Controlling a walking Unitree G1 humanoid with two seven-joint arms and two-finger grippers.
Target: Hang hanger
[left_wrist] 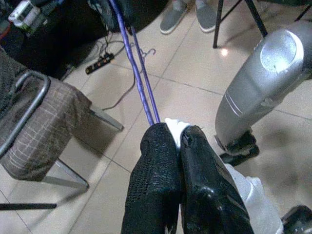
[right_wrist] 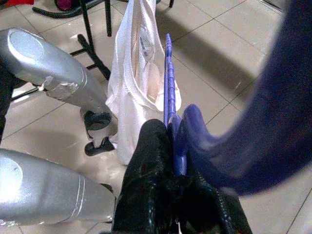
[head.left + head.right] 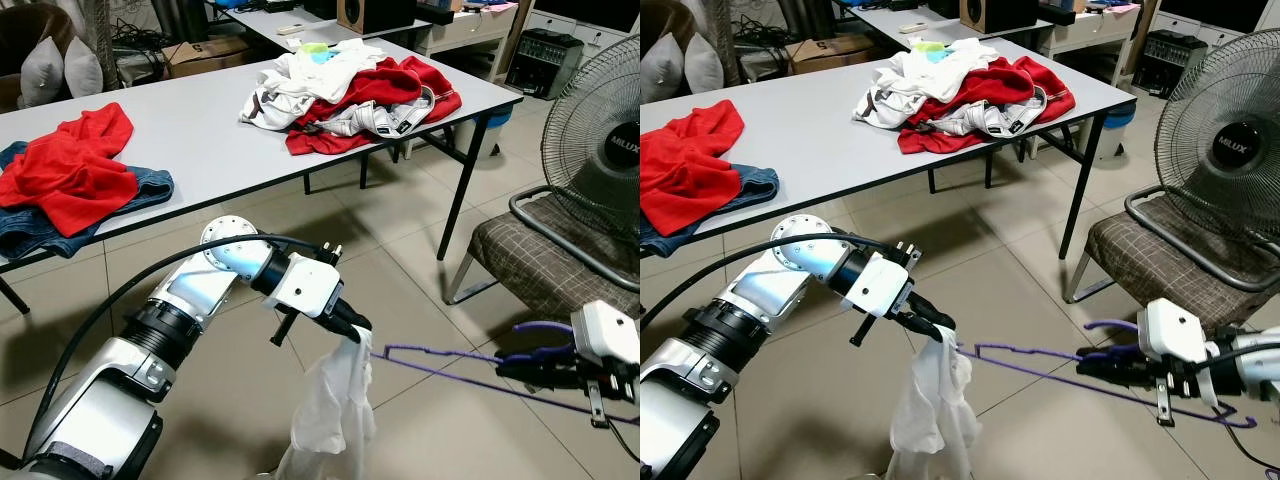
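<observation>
The right gripper clamped the purple hanger; the left gripper, at twelve o'clock, pinched the white garment. Threading it on seemed next.

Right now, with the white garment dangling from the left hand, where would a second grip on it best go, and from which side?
Grip the white garment at its bunched top edge, just below the left hand. Come from the robot's right: the purple hanger, held by the right hand, already points there. Lower down the cloth hangs loose and folded, a poorer hold.
</observation>
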